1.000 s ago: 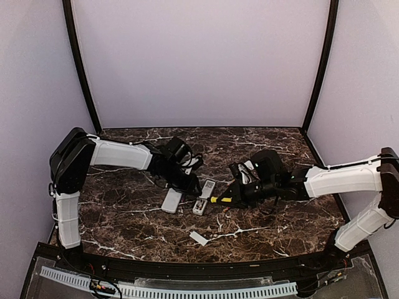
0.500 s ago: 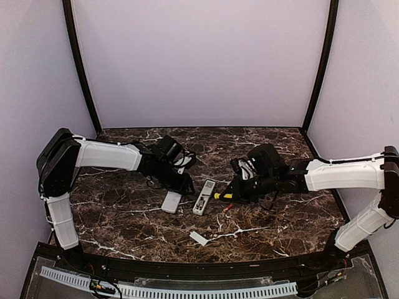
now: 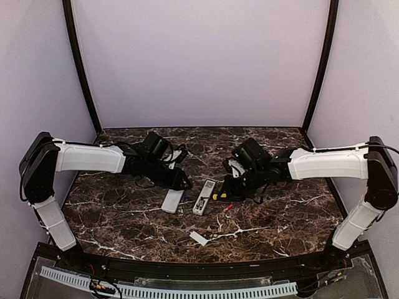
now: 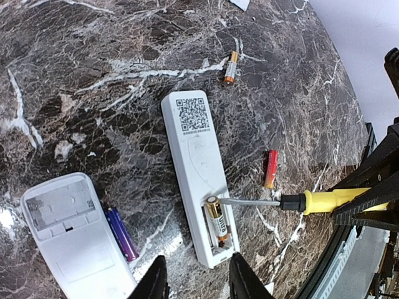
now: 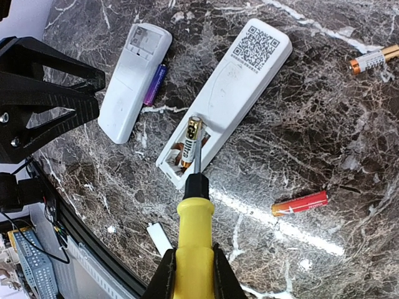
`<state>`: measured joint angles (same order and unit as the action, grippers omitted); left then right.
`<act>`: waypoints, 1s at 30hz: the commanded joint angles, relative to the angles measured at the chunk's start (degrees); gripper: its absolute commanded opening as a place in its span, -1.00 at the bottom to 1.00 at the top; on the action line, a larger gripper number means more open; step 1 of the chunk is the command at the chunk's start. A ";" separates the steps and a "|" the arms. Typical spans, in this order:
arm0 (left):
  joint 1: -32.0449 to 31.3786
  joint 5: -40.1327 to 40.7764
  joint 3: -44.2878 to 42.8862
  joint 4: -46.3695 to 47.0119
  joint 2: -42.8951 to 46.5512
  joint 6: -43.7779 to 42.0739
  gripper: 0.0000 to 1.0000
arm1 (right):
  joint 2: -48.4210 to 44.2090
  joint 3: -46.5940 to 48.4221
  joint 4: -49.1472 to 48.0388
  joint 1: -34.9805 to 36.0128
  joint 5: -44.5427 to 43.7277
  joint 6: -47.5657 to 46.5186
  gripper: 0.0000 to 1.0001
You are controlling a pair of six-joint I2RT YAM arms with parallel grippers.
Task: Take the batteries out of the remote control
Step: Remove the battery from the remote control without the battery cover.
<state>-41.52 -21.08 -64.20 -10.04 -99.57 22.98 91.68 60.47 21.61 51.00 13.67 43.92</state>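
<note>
Right gripper (image 5: 193,274): jaws clamped on the yellow-handled screwdriver (image 5: 194,215), whose tip touches a battery (image 5: 189,142) in the remote control (image 5: 243,68). Left gripper (image 4: 198,281): jaws partly apart, empty.

Top camera looking down steeply from high behind the near edge, taking in the whole counter (image 3: 124,218), left wrist camera hanging close over the remote (image 4: 193,143) from its left, right wrist camera looking down close from its right, all three sharing that remote.

Under me the table (image 5: 312,124) looks like glossy dark marble; the remote (image 5: 240,81) is matt white plastic; my screwdriver (image 5: 194,230) has a smooth yellow plastic handle and a metal shaft.
</note>
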 commanded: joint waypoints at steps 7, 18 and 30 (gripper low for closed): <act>2.38 0.03 2.22 -0.04 3.57 0.70 -0.31 | 3.42 4.33 5.63 1.59 -0.89 -1.03 -1.00; 5.88 5.63 7.35 -0.92 4.26 3.63 -0.28 | 8.34 9.23 8.28 1.91 2.87 -1.69 -1.00; 6.45 8.10 12.35 0.08 3.65 5.37 -0.09 | 6.26 4.31 -3.35 -1.87 14.11 2.82 -1.00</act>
<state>-35.44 -13.89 -53.74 -9.89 -96.71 27.64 97.91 67.13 27.86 49.65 20.10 44.95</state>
